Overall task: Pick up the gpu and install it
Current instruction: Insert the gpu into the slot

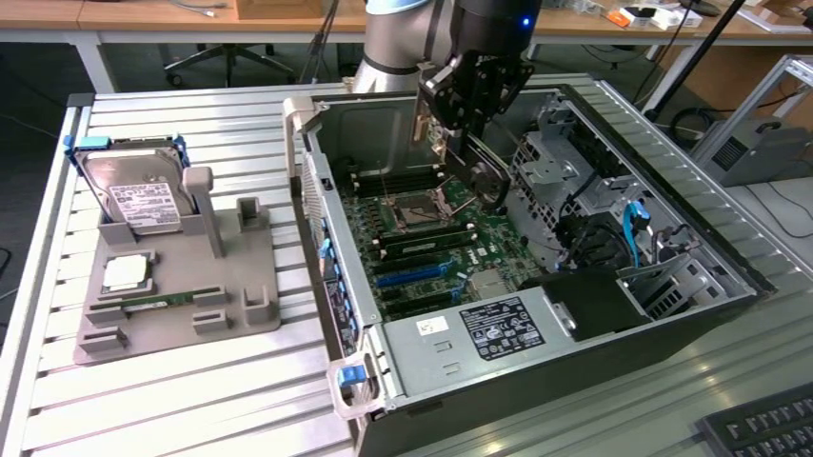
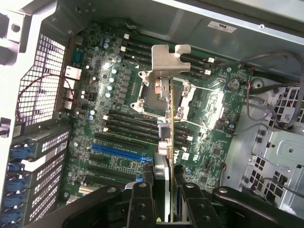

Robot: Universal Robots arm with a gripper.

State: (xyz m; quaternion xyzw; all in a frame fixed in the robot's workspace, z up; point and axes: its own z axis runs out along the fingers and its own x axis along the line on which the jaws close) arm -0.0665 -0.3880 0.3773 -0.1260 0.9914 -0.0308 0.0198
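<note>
My gripper (image 1: 467, 114) hangs over the open computer case (image 1: 333, 238), shut on the gpu (image 1: 483, 171). The card stands on edge above the motherboard (image 1: 426, 238), its black round cooler toward the exterior view's right and its silver bracket toward the back wall of the case. In the wrist view the gpu (image 2: 166, 128) appears edge-on, with the silver bracket (image 2: 168, 59) at its far end and my black fingers (image 2: 141, 199) clamped on both sides of its near end. It hovers above the empty CPU socket (image 2: 156, 95), clear of the blue slot (image 2: 118, 151).
At the exterior view's left, a grey fixture (image 1: 247, 314) holds a silver hard drive (image 1: 143, 195), a CPU (image 1: 128, 273) and a RAM stick (image 1: 152, 302). Drive cages and cables (image 1: 623, 238) fill the case's right side. A keyboard (image 1: 763, 428) lies at the lower right.
</note>
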